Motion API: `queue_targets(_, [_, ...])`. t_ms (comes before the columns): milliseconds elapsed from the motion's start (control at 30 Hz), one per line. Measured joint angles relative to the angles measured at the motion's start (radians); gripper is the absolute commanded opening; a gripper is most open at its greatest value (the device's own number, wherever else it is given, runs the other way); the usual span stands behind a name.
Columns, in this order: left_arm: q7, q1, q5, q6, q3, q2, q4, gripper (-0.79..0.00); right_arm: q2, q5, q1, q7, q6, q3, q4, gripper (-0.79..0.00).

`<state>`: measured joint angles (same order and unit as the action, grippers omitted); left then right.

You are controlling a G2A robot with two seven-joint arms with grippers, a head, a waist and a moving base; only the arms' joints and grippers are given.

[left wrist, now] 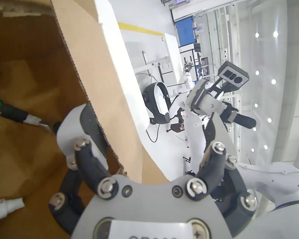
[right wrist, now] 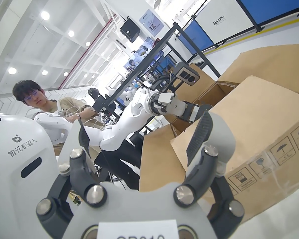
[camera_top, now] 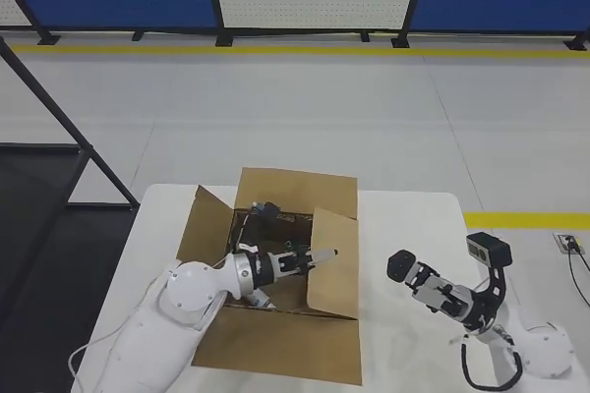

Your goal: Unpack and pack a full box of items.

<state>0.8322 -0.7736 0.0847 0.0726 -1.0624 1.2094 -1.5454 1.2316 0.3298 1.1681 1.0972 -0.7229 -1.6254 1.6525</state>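
An open cardboard box (camera_top: 275,339) stands on the white table (camera_top: 413,211), its right flap leaning inward and the others spread outward. My left gripper (camera_top: 318,257) is inside the box at its right flap (camera_top: 336,260). It is open, and the flap's edge (left wrist: 72,58) runs between the two fingers (left wrist: 73,123), one inside and one outside. Down in the box lie a black and green item (left wrist: 7,111) and a white bottle (left wrist: 5,206). My right gripper (camera_top: 404,266) hangs open and empty over the table to the right of the box (right wrist: 261,115).
Bare tabletop lies to the right of the box, around the right arm. The box's far flap (camera_top: 297,190) stands up at the back, and the near flap (camera_top: 280,344) lies flat toward the table's front edge. My left arm's dark wrist camera shows at the box's back.
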Motion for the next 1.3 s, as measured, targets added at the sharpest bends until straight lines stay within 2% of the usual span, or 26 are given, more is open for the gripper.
queue_targets(133, [-0.022, 0.007, -0.002, -0.003, 0.009, 0.004, -0.052, 0.0, -0.01, 0.016, 0.01, -0.015, -0.015, -0.018, 0.014, 0.0])
queue_targets(333, [-0.059, 0.069, -0.014, -0.004, 0.102, 0.03, -0.042, 0.0, -0.031, 0.036, 0.087, -0.042, -0.042, -0.091, 0.058, 0.0])
queue_targets(567, [-0.097, 0.156, 0.01, 0.018, 0.255, 0.084, 0.042, 0.0, -0.058, 0.043, 0.243, -0.092, -0.092, -0.191, 0.114, 0.0])
queue_targets(800, [-0.111, 0.226, 0.037, 0.046, 0.368, 0.138, 0.161, 0.0, -0.08, 0.064, 0.352, -0.129, -0.129, -0.226, 0.123, 0.0])
queue_targets(1067, [-0.131, 0.26, 0.029, 0.067, 0.439, 0.186, 0.278, 0.0, -0.105, 0.083, 0.348, -0.117, -0.117, -0.184, 0.121, 0.0])
queue_targets(1167, [-0.126, 0.263, 0.037, 0.089, 0.427, 0.19, 0.306, 0.0, -0.115, 0.087, 0.316, -0.087, -0.087, -0.161, 0.095, 0.0])
queue_targets(1300, [-0.126, 0.254, 0.053, 0.103, 0.392, 0.188, 0.292, 0.0, -0.122, 0.073, 0.259, -0.056, -0.052, -0.119, 0.041, 0.0])
